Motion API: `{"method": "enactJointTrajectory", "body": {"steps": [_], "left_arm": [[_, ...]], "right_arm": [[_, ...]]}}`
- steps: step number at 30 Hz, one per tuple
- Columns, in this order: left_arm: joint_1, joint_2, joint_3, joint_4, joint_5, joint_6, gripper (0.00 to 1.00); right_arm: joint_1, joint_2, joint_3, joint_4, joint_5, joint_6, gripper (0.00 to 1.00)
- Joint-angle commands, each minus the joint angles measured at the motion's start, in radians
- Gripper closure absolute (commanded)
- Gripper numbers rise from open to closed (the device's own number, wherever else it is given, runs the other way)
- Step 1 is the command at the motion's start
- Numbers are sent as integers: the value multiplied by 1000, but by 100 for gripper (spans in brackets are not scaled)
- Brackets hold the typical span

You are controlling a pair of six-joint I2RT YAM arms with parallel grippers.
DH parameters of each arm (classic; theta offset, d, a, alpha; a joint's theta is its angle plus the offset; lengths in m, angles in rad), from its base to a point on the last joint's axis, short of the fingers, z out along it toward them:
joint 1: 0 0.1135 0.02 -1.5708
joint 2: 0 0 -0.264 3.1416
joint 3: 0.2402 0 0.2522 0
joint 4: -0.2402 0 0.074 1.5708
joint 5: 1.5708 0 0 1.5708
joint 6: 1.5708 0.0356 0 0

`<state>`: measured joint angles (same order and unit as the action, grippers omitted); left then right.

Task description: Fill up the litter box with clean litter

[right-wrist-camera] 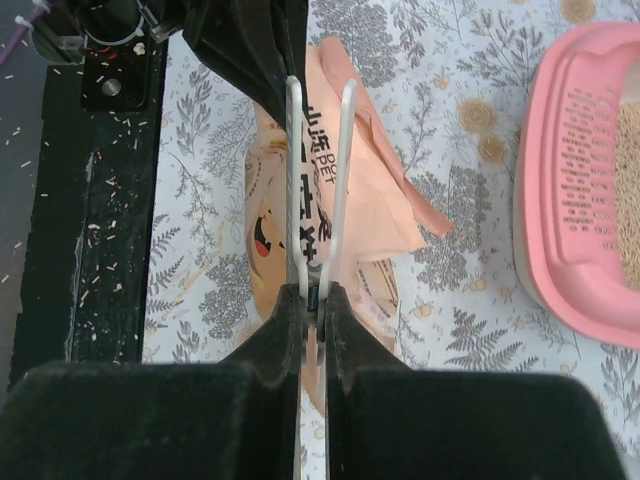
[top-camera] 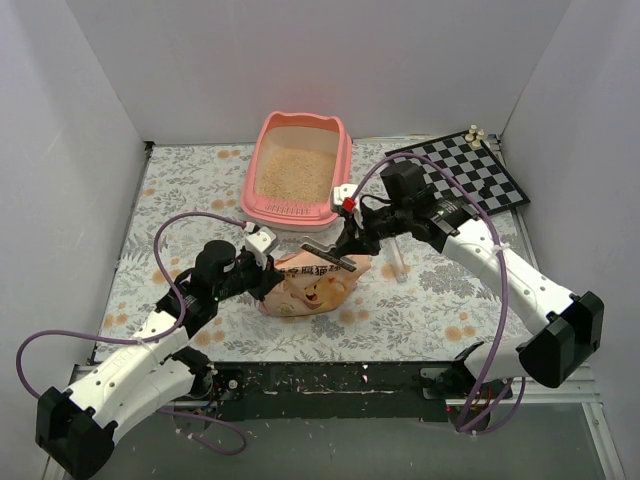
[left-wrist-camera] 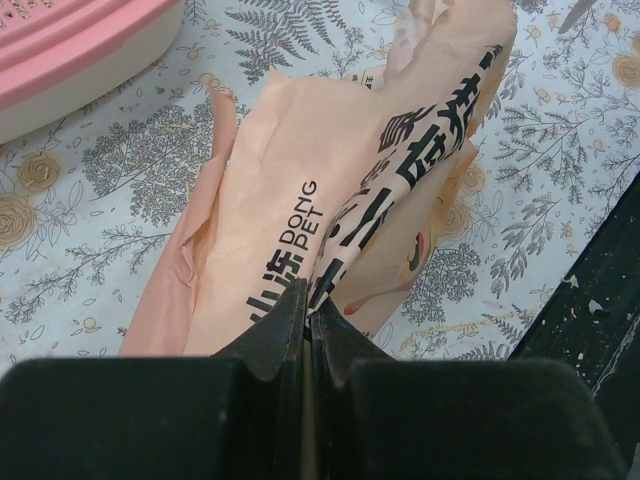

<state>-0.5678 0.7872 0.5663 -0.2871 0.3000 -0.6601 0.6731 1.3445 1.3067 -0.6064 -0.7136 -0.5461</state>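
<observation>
Two grippers, both clamped. Left gripper (left-wrist-camera: 305, 300) — jaws pressed together on a fold of the orange-tan bag (left-wrist-camera: 300, 170). The bag stands on the floral tablecloth (top-camera: 190, 190), its top edge held up, with black lettering and a cat picture on its side. Right gripper (right-wrist-camera: 315, 295) — jaws closed on the middle of a thin white two-railed piece (right-wrist-camera: 292, 180). Its rails reach out over the top of the bag; what kind of piece it is cannot be told. Litter box (top-camera: 262, 150) — pink, at the far middle of the table, just beyond the bag and not touching it. The slotted ledge faces the arms and the ear bumps are at the far end. Clean litter (top-camera: 298, 172) — pale beige granules spread across the floor of the box. Chessboard (top-camera: 480, 175) — black-and-white, at the far right, set askew, with small pale pieces at its far corner. Clear plastic item (top-camera: 398, 262) — lying on the cloth just right of the bag, by the right arm.
</observation>
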Motion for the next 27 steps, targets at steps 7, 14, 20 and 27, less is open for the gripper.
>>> {"method": "enactJointTrajectory", "body": {"steps": [7, 14, 20, 27], "left_arm": [[-3, -32, 9, 52, 4, -19, 100], [-3, -42, 15, 54, -13, -19, 100], [-3, -39, 18, 55, -19, -19, 100], [-3, -52, 20, 57, -21, -19, 100]], "right_arm": [[-7, 50, 22, 112, -162, -101, 99], [-6, 79, -14, 117, -152, -103, 99], [-6, 114, -4, 44, -92, -132, 99], [9, 147, -18, -30, 60, -172, 99]]}}
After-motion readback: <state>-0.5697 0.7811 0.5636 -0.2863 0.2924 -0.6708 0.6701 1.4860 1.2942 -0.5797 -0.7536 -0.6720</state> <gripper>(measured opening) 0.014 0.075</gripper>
